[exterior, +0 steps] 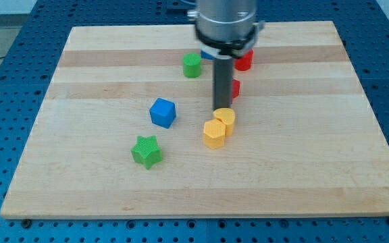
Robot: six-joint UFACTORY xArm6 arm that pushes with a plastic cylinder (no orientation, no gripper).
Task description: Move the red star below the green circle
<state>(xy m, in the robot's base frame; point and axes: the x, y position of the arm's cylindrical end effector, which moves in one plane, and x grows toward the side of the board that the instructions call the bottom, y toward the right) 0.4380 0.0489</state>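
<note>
The rod's tip (221, 109), no claw fitted, rests at the red star's (235, 88) eight o'clock, the green circle (192, 65) at the star's ten o'clock across the bench (316, 169), apparently lining up a push.

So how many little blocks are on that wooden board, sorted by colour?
Green: 2, a circle and a star
Red: 2, both partly hidden
Yellow: 2, touching
Blue: 2, a cube and one partly hidden
Total: 8
</note>
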